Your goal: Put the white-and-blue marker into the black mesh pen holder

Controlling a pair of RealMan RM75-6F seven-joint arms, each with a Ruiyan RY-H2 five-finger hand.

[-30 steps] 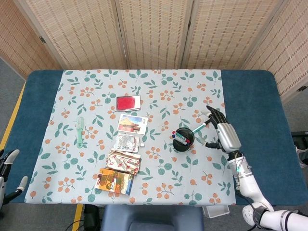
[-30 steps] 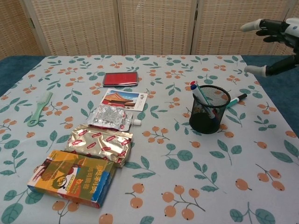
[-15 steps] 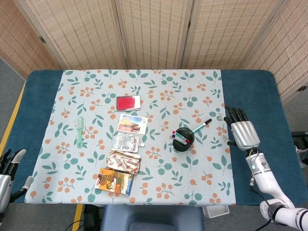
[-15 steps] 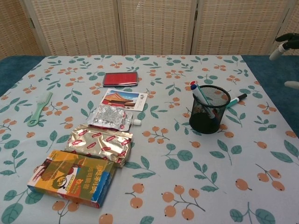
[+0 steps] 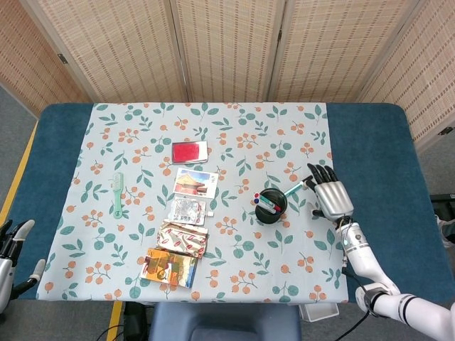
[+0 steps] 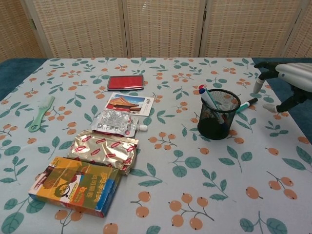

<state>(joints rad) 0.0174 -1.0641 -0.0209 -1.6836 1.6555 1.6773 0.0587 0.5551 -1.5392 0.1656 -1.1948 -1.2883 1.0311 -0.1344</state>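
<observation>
The black mesh pen holder [image 5: 271, 204] [image 6: 218, 118] stands upright on the floral cloth, right of centre, with markers with blue and red ends [image 6: 206, 96] inside it. A white marker with a teal-blue band and black cap [image 5: 294, 189] [image 6: 246, 104] lies flat on the cloth, just right of the holder. My right hand [image 5: 331, 197] [image 6: 287, 78] hovers right of this marker, fingers spread and holding nothing, fingertips close to its far end. My left hand [image 5: 13, 245] hangs off the table's near left corner, fingers apart and empty.
Left of the holder a column of flat things runs toward me: red case [image 5: 189, 152], postcard [image 5: 195, 182], foil pouch [image 6: 116, 122], snack packs [image 6: 103, 148] and a colourful box [image 6: 75, 184]. A green comb [image 5: 117, 193] lies far left. Blue table [image 5: 384, 142] borders the cloth.
My right hand swung out right beyond the cloth, then came back left and lower beside the marker on the table. That marker has not moved. The left hand shifted slightly.
</observation>
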